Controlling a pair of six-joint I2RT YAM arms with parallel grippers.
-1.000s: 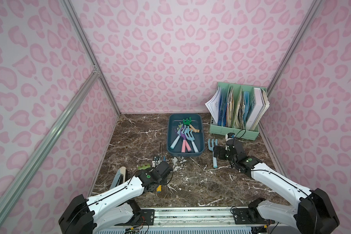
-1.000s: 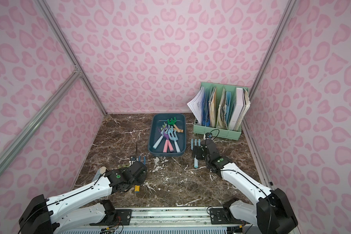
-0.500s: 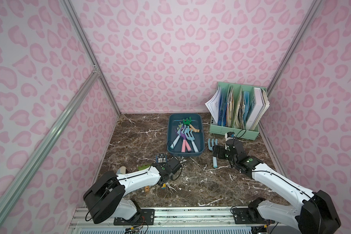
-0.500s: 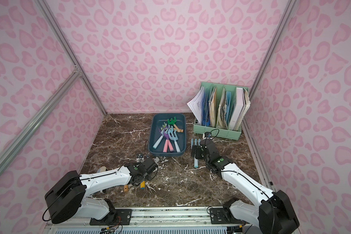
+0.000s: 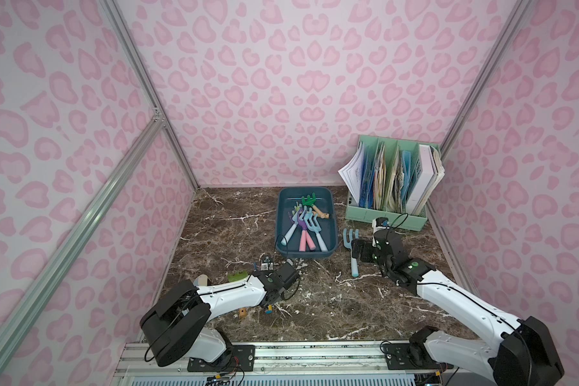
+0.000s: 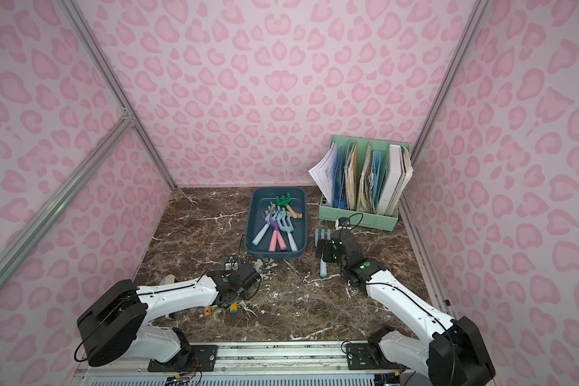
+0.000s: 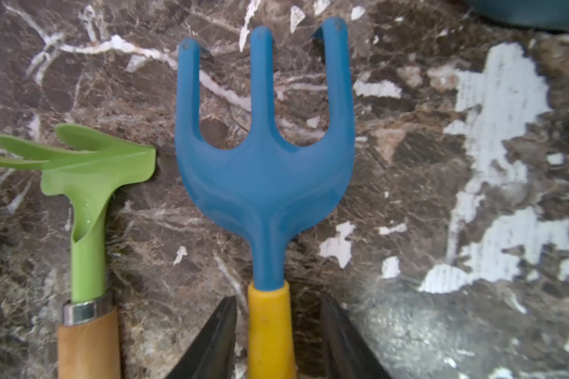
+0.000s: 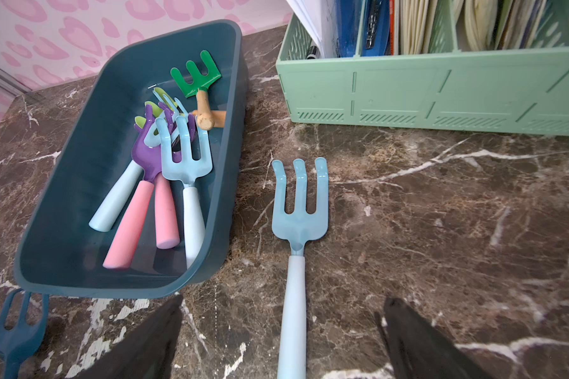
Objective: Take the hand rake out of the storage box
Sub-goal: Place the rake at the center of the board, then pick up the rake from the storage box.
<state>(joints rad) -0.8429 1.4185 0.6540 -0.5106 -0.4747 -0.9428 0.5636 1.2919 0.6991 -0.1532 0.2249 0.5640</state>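
The left gripper (image 7: 278, 300) straddled the 3-pronged blue rake (image 7: 265, 157), slightly parted. The right gripper (image 8: 283, 300) gaped wide over a pale rake (image 8: 298, 210) just right of the storage box (image 5: 286, 204), mid-frame in a top view.

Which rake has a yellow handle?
The dark blue rake lying on the table between the jaws of the left gripper. The others have pink, pale blue or wooden handles.

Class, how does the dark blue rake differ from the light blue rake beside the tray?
Handle: yellow on the dark blue rake, pale on the light blue rake. Neighbour: the dark blue rake lies by a green rake, the light blue rake by the tray. Both are three-pronged.
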